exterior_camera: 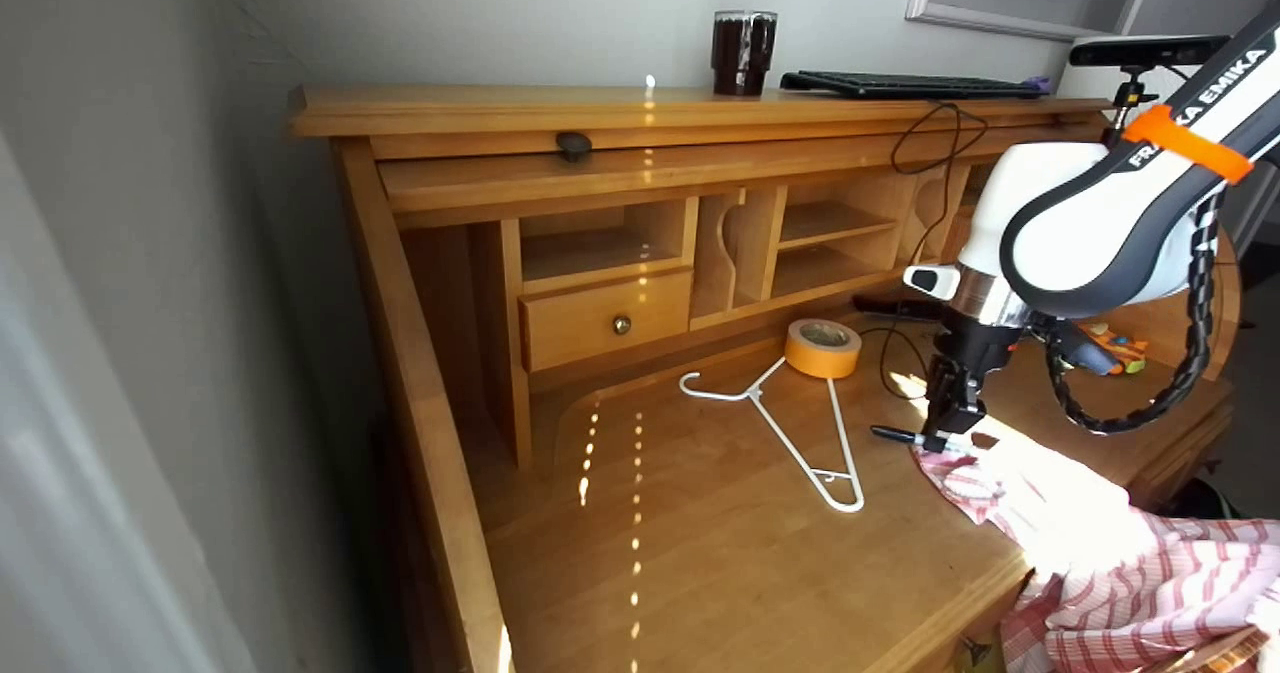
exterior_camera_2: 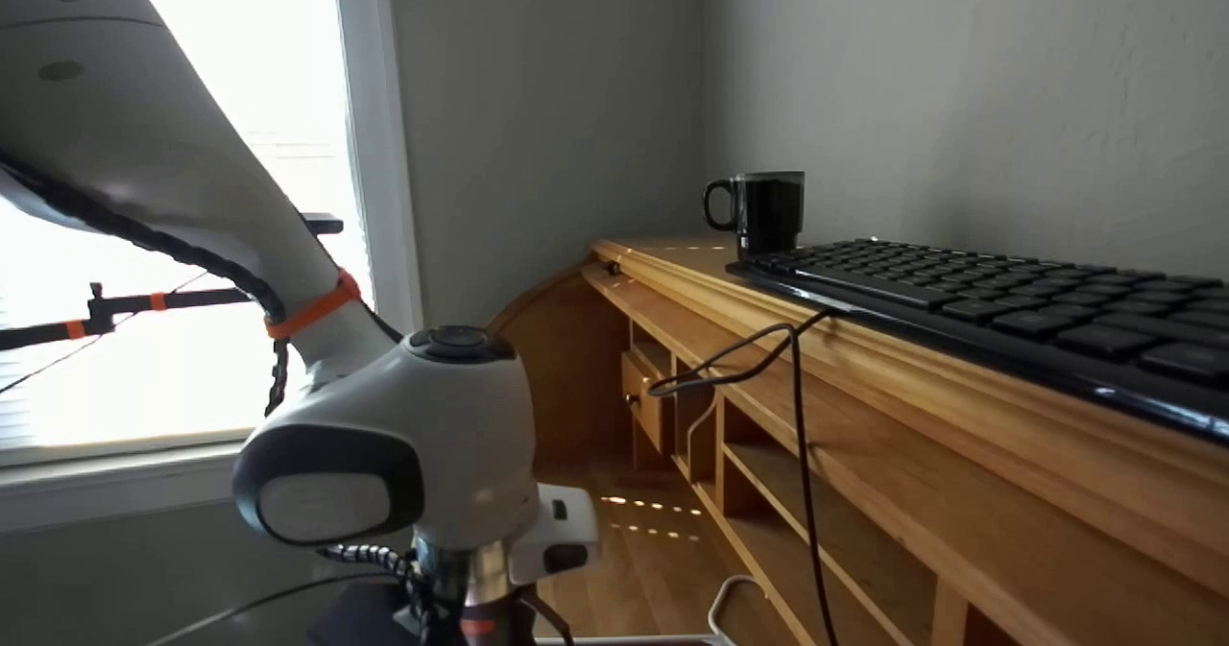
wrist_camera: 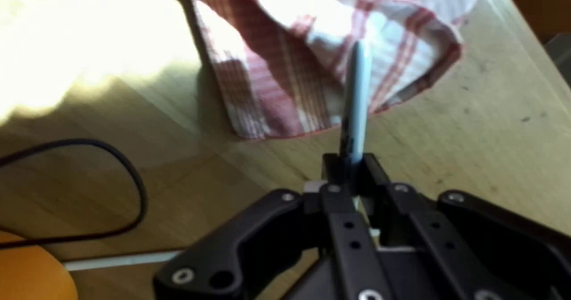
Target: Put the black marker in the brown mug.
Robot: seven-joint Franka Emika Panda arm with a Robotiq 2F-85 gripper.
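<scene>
Pale grey, likely plastic, with dark lettering and a black end that looks like the cap, the black marker is held nearly level by the gripper, which pinches it near mid-length to the right of the orange tape roll, as an exterior view has it. It should handle as light, stiff and hard to break, though so smooth and round a side may roll or pivot; a firm hold square across it suits, and one nearer an end would leave more length free to go in. Under it, farther right of the tape roll, spreads a soft, creased, red-striped cloth; whether they touch I cannot tell. Partly hidden by the tape roll, a thin white hanger makes an angular loop on the grained wooden worktop. Farthest off, high behind the tape roll and slightly left of it, the brown mug stands upright on a moulded wooden ledge, a glossy, nearly black cylinder with a looped handle.
</scene>
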